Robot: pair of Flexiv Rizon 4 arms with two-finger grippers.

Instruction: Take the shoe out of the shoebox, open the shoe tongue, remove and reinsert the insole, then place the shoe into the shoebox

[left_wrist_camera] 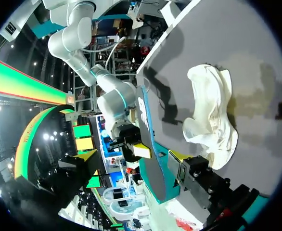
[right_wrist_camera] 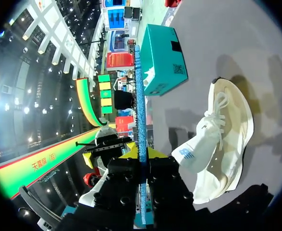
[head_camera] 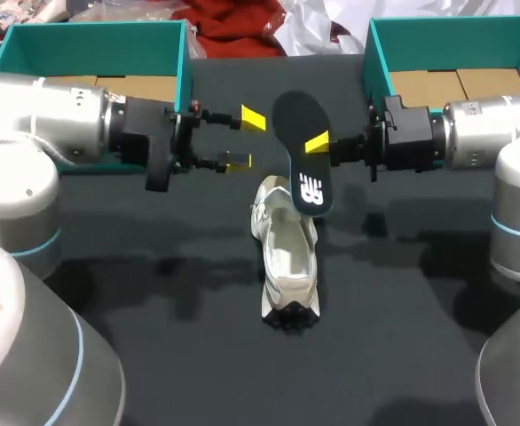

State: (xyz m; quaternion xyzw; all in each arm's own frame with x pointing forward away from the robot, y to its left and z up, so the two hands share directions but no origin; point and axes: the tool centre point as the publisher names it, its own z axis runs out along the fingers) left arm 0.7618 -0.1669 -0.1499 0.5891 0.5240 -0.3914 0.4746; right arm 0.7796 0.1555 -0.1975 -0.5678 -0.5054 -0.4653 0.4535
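Head view: the dark insole [head_camera: 300,146] is out of the shoe and held up over the shoe's far end; I cannot tell if its lower end touches.
Insole grip: the right gripper [head_camera: 313,142] is clamped on the insole. The right wrist view shows the edge running between both fingers.
Shoe: the white sneaker [head_camera: 287,257] stands on the black table [head_camera: 153,355], opening upward, outside both boxes.
Free effector: the left gripper [head_camera: 245,139] has its fingers spread and holds nothing, near the insole.
Boxes: the left teal shoebox [head_camera: 91,35] and right teal shoebox [head_camera: 455,31] sit at the far corners, apart from the sneaker.
Step in hand: removal looks complete and reinsertion is pending.
Next move: line the insole up with the sneaker's length and feed one end into the opening. The tongue likely needs holding back.
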